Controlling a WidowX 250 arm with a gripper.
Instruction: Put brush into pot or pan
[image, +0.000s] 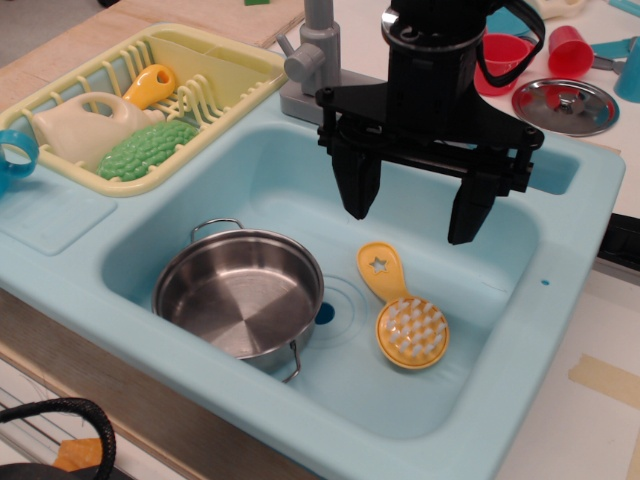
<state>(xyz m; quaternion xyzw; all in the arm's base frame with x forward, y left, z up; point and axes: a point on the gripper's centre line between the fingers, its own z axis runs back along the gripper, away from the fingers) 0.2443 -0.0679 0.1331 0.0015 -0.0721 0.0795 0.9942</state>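
Clearly nothing is done yet: the brush (403, 312) lies bristles-up on the sink (560, 300) floor at lower centre-right, apart from the pot (240, 296), which sits empty at lower left. The gripper (415, 203) hangs above the basin, upper centre, jaws spread wide and holding nothing, the brush handle below the gap between them. Grasping, lifting, carrying left and dropping all remain. Between brush and pot is only the drain (325, 313); the path looks free. A faucet (315, 55) stands behind, a dish rack (230, 75) fills the upper left, and a lid (566, 105) and red cups (570, 48) lie upper right.
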